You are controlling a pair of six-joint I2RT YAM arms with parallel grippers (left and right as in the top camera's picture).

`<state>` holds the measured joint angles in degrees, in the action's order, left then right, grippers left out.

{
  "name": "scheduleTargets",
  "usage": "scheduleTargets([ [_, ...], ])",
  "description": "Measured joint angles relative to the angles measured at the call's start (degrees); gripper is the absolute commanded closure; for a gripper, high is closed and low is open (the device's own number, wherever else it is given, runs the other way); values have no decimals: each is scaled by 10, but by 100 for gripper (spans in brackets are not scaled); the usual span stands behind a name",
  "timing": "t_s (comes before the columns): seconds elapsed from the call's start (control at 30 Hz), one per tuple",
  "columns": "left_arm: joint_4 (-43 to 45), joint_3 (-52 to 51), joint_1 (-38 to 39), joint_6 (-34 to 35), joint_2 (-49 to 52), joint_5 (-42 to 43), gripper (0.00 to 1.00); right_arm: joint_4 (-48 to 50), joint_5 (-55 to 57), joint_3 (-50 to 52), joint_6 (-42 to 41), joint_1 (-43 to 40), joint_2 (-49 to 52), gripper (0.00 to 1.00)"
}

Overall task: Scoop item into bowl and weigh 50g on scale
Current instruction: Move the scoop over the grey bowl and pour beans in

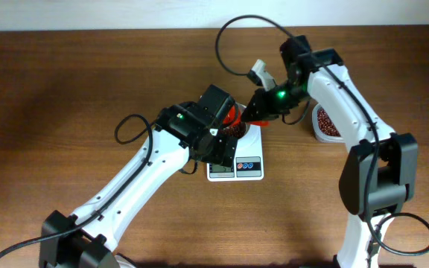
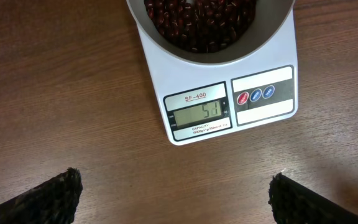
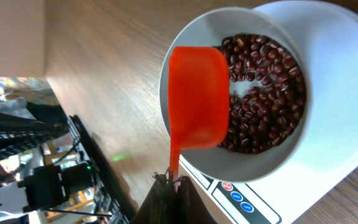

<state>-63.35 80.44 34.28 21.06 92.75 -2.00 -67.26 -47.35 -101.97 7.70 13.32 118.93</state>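
The white scale [image 2: 263, 109] stands on the wooden table, and its display [image 2: 201, 113] shows a two-digit number starting with 5. The white bowl [image 2: 213, 56] sits on it, holding dark reddish-brown beans [image 2: 197, 18]. My right gripper [image 3: 173, 186] is shut on the handle of a red scoop [image 3: 197, 99], which is tipped over the bowl [image 3: 328, 56] and beans [image 3: 266, 99]. My left gripper [image 2: 176, 199] is open and empty, hovering just in front of the scale. The overhead view shows the scale [image 1: 237, 170], the scoop [image 1: 233, 115] and both grippers close together.
A clear tub of beans [image 1: 326, 123] stands to the right of the scale, behind my right arm. The table's far edge meets a white wall at the back.
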Motion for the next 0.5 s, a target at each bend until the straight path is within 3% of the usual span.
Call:
scheduleTargets([
  [0.2,0,0,0,0,0,0,1,-2,-48,0,24,-8,1,96],
  [0.5,0,0,0,0,0,0,1,-1,-23,0,30,-10,1,96],
])
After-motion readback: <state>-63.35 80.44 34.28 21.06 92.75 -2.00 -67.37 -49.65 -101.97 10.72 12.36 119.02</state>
